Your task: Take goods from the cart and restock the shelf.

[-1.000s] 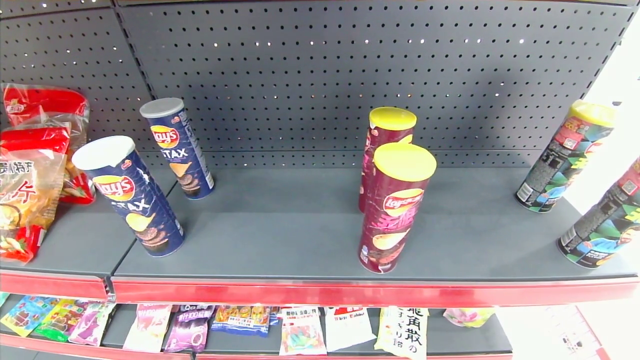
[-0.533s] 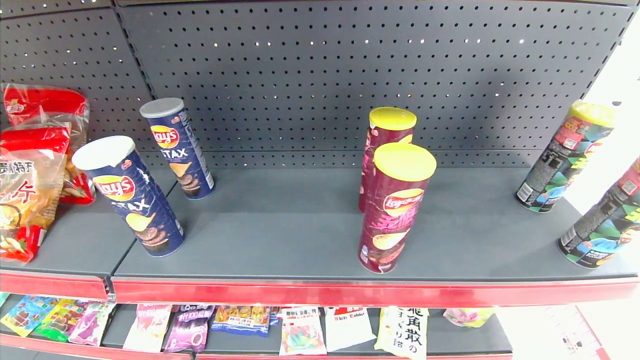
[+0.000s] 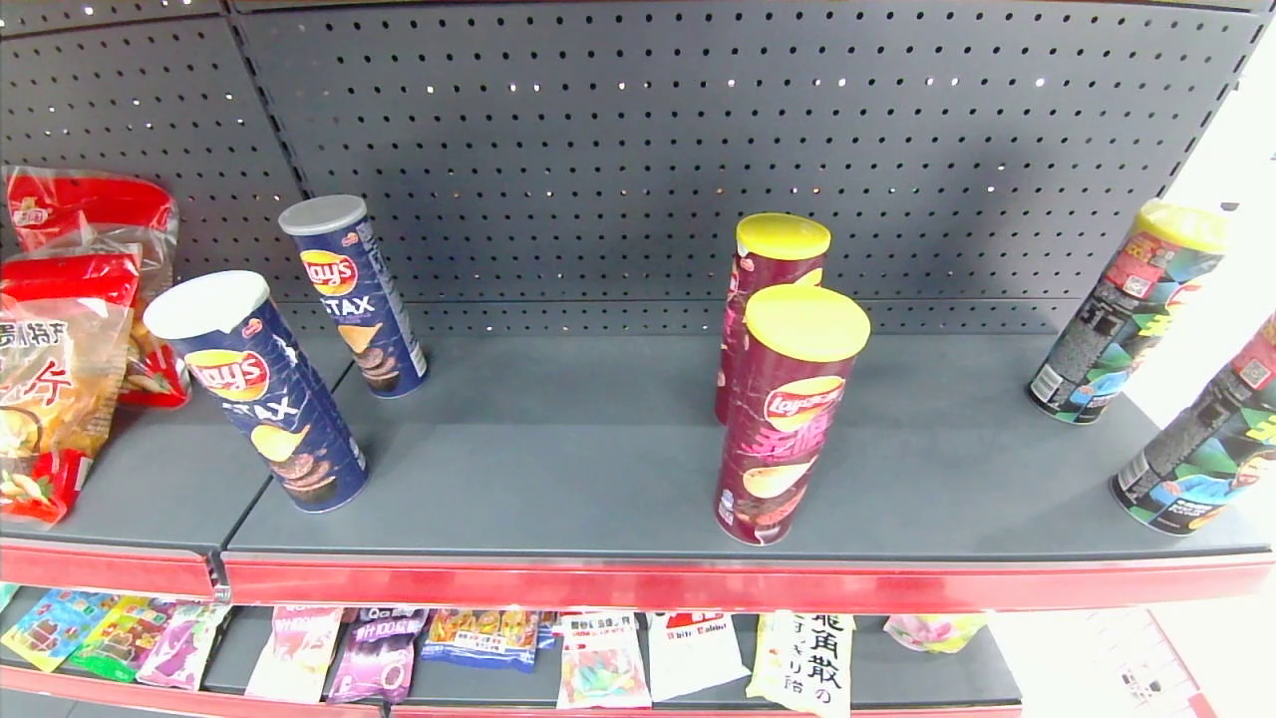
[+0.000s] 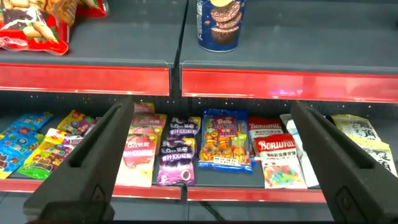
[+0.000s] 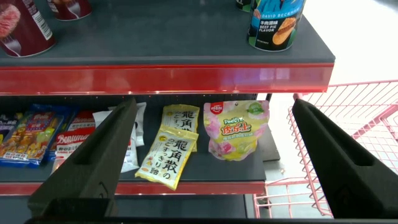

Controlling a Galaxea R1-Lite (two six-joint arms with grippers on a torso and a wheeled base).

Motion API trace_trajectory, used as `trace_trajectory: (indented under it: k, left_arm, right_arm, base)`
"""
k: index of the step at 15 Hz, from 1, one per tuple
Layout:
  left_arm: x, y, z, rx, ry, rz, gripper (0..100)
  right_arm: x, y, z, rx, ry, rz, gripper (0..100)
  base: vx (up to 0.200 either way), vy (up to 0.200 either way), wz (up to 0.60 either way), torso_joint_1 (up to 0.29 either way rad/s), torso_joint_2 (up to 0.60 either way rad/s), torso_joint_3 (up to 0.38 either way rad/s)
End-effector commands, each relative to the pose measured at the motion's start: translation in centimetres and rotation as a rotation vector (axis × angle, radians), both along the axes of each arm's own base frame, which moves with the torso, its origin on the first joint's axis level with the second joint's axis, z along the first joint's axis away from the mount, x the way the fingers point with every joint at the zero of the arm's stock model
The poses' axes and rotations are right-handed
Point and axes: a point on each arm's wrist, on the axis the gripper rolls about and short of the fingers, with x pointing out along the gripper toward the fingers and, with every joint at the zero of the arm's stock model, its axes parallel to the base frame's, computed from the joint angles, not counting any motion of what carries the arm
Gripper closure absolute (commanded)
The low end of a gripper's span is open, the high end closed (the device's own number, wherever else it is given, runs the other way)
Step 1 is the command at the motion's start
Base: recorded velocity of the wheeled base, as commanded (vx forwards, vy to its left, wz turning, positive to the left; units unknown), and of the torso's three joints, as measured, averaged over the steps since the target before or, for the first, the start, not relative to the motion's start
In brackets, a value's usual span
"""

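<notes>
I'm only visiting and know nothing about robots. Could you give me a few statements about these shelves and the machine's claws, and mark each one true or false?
1. Two dark blue cans stand on the upper shelf. True.
2. The maroon cans have white lids. False: the maroon cans have yellow lids.
3. The left gripper and the right gripper are both open and empty. True.
4. The lower shelf holds bottles. False: the lower shelf holds flat snack packets.
5. A red wire cart stands by the shelf's end. True.
</notes>
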Motion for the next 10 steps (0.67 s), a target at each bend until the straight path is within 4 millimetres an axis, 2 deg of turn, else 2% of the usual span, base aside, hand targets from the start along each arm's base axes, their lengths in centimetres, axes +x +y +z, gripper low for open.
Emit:
trace_trajectory:
  k: [1, 10]
  left_arm:
    - [0.01, 0.0, 0.0, 0.001, 0.002, 0.001, 0]
    - [0.01, 0.0, 0.02, -0.001, 0.0, 0.001, 0]
  right_arm:
    - [-0.01, 0.0, 0.01, 0.0, -0.001, 0.0, 0]
    - [0.01, -0.01, -0.04, 0.0, 0.001, -0.005, 0]
  base:
    - [0.0, 0.0, 0.0, 0.0, 0.0, 0.0]
    - [0.0, 0.0, 0.0, 0.0, 0.0, 0.0]
